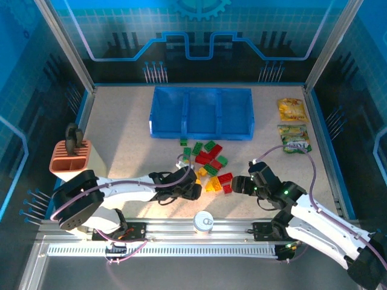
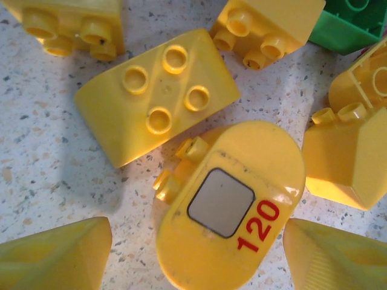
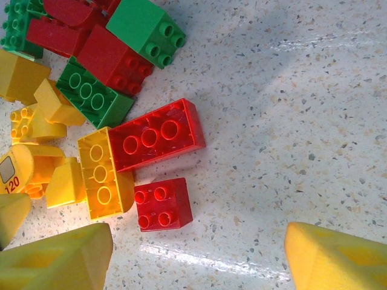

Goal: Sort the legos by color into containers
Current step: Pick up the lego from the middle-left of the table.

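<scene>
**Yellow piece marked "120" between parted fingers of left gripper**

Left wrist view: the yellow piece is rounded and carries "120" in red beside a grey square panel. It lies flat on the speckled table. The yellow fingers stand apart on either side and are not pinching it. The right-hand one is close, contact unclear. A four-stud yellow brick lies just beyond.

Top view: the legos are heaped mid-table, just on the near side of the blue tray. The left gripper is at the heap's near-left edge and the right gripper at its near-right edge.

Right wrist view: the fingers are spread wide over the table and grip no brick. A small red brick lies just ahead of the gap, touching a yellow upside-down brick.

Far right: the print on the snack packets is too small to read.
</scene>
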Controlling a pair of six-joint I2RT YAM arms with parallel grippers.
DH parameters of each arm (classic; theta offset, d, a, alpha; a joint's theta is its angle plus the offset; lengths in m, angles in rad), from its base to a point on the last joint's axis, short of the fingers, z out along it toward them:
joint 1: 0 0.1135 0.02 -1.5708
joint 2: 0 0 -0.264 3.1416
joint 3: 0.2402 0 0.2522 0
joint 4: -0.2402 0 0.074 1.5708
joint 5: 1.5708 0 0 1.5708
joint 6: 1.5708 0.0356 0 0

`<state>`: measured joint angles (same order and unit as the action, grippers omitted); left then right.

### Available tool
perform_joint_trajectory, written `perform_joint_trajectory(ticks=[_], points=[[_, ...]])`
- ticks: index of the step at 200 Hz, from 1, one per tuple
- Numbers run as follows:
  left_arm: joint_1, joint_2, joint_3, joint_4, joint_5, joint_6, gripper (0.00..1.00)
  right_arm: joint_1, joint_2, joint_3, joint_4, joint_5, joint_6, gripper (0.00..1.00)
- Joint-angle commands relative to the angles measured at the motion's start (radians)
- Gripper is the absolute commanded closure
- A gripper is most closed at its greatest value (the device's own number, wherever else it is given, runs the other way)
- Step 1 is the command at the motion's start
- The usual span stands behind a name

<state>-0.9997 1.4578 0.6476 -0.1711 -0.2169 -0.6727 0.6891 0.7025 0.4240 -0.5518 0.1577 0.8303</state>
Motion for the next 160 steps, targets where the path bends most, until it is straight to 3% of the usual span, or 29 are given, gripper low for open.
perform_joint_trajectory(ticks=[1,49,83,116,160], points=[[-0.005,0.044,0.043,-0.009,-0.012,0.033,0.26,0.018,-0.003,-0.013,0.013,0.017,0.003,0.24],[-0.005,0.083,0.066,0.001,-0.005,0.038,0.33,0.018,-0.045,-0.051,0.012,0.022,0.024,0.24],[-0.006,0.078,0.085,-0.027,-0.021,0.044,0.46,0.018,-0.048,-0.063,0.019,0.020,0.028,0.24],[-0.015,0.017,0.072,-0.045,-0.030,0.039,0.54,0.017,-0.043,-0.069,0.028,0.021,0.029,0.24],[-0.037,-0.136,0.041,-0.122,-0.078,0.002,0.56,0.017,-0.044,-0.076,0.033,0.028,0.029,0.24]])
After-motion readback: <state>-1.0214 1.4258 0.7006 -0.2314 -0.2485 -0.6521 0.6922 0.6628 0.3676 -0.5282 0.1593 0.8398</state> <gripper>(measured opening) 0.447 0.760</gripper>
